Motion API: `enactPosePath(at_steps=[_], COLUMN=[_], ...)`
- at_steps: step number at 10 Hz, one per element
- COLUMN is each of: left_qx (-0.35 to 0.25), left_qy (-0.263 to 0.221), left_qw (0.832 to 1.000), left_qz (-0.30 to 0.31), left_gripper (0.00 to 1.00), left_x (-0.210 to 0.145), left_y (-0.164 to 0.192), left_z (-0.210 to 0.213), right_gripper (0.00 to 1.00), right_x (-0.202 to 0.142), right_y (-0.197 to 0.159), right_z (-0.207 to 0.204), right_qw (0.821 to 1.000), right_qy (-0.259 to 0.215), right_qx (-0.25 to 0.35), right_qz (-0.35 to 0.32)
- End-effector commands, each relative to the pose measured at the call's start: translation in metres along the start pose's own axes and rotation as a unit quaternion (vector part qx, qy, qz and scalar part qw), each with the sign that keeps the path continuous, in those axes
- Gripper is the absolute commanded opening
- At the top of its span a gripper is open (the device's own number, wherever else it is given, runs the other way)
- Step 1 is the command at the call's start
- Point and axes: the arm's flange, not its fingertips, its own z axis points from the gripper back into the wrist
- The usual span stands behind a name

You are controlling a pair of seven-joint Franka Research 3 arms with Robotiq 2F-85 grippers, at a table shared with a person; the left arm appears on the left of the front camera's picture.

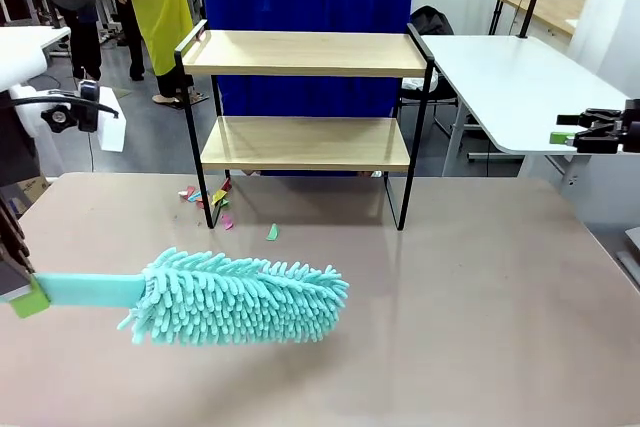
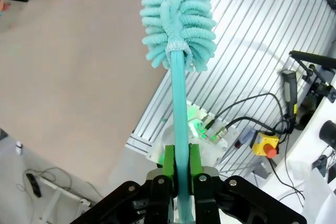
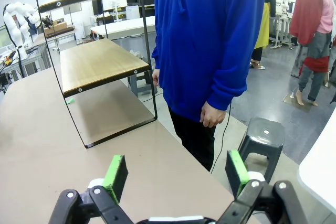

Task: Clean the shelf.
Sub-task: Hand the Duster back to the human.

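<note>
Where shelf (image 1: 305,142) stands, scraps (image 1: 215,202) litter brown table (image 1: 460,297)

Colours on the table
Teal duster (image 1: 240,297); light wood shelf (image 1: 305,53) with black frame; green pads (image 2: 168,160); blue hoodie (image 3: 210,35).

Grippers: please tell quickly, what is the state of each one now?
Left gripper: closed on the handle of the turquoise microfiber duster.
Right gripper: open, holding nothing.
</note>
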Motion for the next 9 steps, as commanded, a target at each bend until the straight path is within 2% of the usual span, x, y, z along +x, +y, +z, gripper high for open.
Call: enactPosePath(at_steps=[1,6,7,8,9], left_qx=[-0.006,-0.006,0.000,0.000,-0.034], left_qy=[-0.005,-0.005,-0.002,-0.037,-0.075], left_qw=[1.000,1.000,1.000,0.999,0.996], left_qz=[0.003,0.003,0.003,0.021,-0.018], left_gripper=[0.13,0.13,0.13,0.13,0.13], left_x=[-0.002,-0.002,-0.001,-0.010,-0.004], left_y=[-0.001,-0.001,0.001,0.014,0.027], left_z=[0.002,0.002,0.001,0.004,-0.004], right_gripper=[1.00,1.00,1.00,1.00,1.00], right_x=[0.004,0.000,0.022,0.050,0.075], right_y=[0.001,0.000,0.016,0.037,0.062], right_z=[-0.001,0.000,0.014,0.012,0.005], right_qw=[1.000,1.000,0.996,0.992,0.988], right_qy=[-0.001,0.000,-0.031,-0.044,-0.042], right_qx=[0.001,0.000,0.081,0.110,0.140], right_qz=[0.003,0.000,0.019,0.038,0.045])
